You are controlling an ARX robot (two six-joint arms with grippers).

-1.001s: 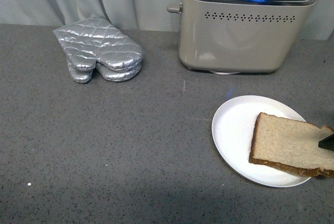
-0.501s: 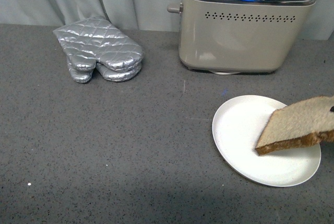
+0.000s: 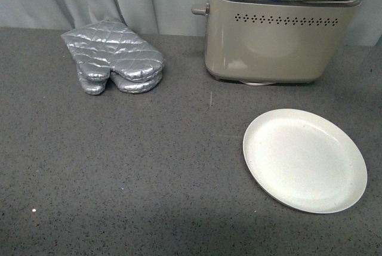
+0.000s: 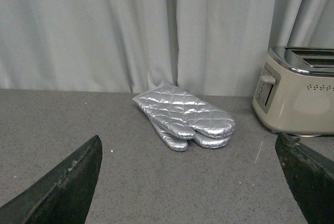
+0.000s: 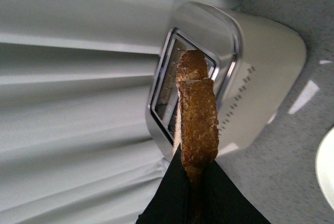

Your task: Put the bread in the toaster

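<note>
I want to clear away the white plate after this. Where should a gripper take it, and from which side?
Take the plate by its rim on the side nearest the robot, probably coming in low from the front. It lies flat and empty, so only the slightly raised edge offers a hold. The toaster stands behind it and crowds the far side.

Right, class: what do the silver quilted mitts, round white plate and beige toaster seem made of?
Silver quilted mitts: likely metallised fabric; shiny, with stitched diamonds.
Round white plate: smooth, low gloss; ceramic or plastic, unclear.
Beige toaster: satin body, painted metal or plastic; mirror-like chrome top.
</note>
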